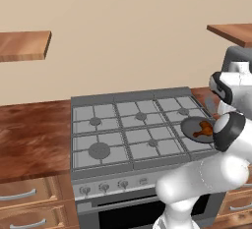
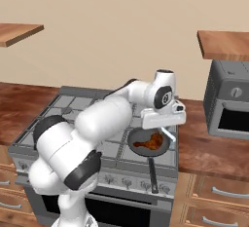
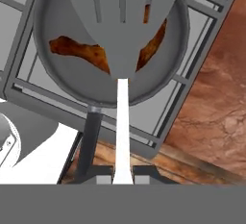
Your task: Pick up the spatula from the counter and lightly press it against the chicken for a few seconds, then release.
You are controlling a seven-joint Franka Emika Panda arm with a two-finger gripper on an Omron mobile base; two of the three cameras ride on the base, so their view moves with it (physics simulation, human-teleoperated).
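My gripper (image 3: 123, 179) is shut on the white handle of the spatula (image 3: 122, 31). Its grey slotted blade hangs over the middle of the brown chicken (image 3: 79, 50), which lies in a dark round pan (image 3: 48, 69) on the stove. The blade hides the chicken's centre, and I cannot tell whether it touches. From the right base, the gripper (image 2: 163, 122) sits just above the pan (image 2: 141, 134), with the spatula's handle slanting down over the pan's right rim. In the left base view the pan (image 1: 189, 125) with the chicken (image 1: 203, 131) is at the stove's front right, partly behind my arm.
The pan's long handle (image 2: 152, 172) sticks out over the stove's front edge. Wooden counter (image 2: 209, 148) runs to the right, with a microwave (image 2: 229, 99) standing on it. The other burners (image 1: 113, 134) lie to the left. Wall shelves (image 1: 24, 43) hang above.
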